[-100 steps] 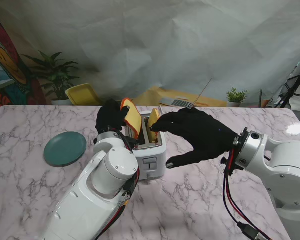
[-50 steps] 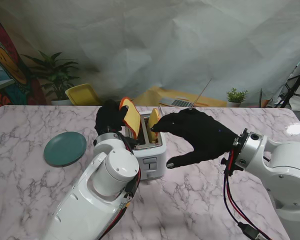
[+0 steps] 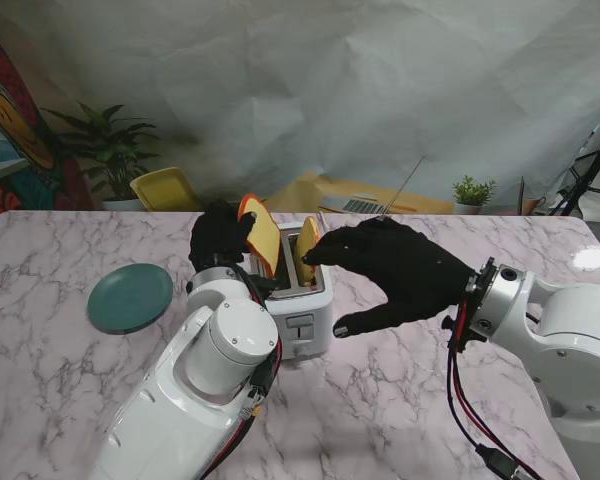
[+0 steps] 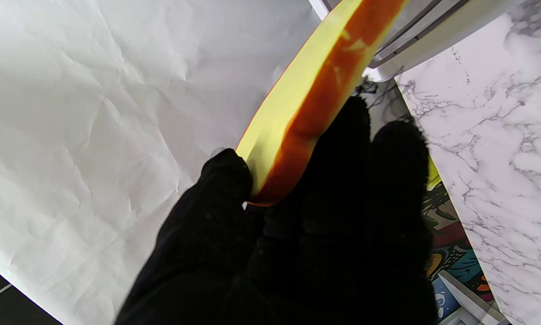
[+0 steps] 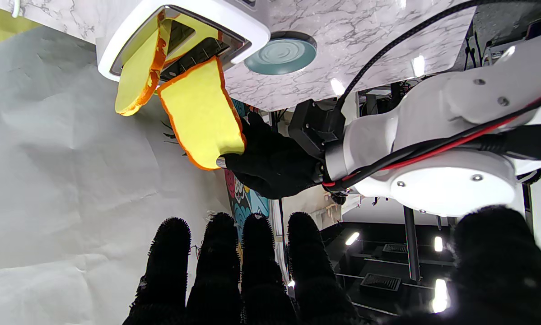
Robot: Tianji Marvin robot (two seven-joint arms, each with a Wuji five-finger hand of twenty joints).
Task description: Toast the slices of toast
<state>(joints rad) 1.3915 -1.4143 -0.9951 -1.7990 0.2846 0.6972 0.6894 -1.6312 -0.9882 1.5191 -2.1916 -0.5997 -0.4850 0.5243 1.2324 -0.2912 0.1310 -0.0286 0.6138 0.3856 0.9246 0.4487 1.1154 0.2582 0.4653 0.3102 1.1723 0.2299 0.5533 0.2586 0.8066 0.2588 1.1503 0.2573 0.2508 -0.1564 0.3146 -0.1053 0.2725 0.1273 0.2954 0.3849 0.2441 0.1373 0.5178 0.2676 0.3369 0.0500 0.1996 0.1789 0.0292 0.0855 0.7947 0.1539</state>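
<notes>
Left hand (image 3: 220,236) clamps a toast slice (image 3: 263,235) over the toaster (image 3: 302,300); right hand (image 3: 395,272), fingers apart, hovers beside a seated slice (image 3: 306,250); plate (image 3: 130,297) left.

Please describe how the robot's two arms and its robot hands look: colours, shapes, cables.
Both arms have glossy white, rounded shells with round joint caps. The left robot hand and right robot hand are five-fingered and covered in black knitted gloves. Red and black cables run along the right arm near its black wrist ring; similar red and black cables hang beside the left arm.
</notes>
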